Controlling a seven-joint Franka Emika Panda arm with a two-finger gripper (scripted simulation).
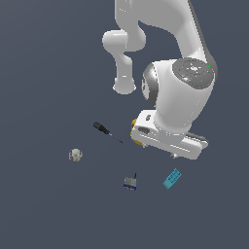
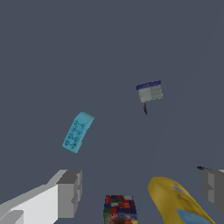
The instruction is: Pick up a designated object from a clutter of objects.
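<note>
The designated object, a flat cyan brick (image 1: 172, 179) (image 2: 78, 132) with round studs, lies alone on the dark floor. My gripper (image 2: 141, 189) is open, with one grey finger (image 2: 70, 192) on each side of the wrist view and nothing held between them. It hangs above the floor, apart from the brick. In the exterior view the white hand (image 1: 168, 138) sits just above the brick in the picture, and its fingertips barely show. Of the clutter, a red-blue can (image 2: 120, 210) and a yellow bottle (image 2: 177, 201) lie near the fingers.
A small grey-blue item (image 1: 130, 182) (image 2: 149, 92) with a black stick lies to the exterior view's left of the brick. A black screwdriver (image 1: 104, 130) and a white ball (image 1: 75, 155) lie further left. The hand mostly hides the yellow bottle (image 1: 134, 131).
</note>
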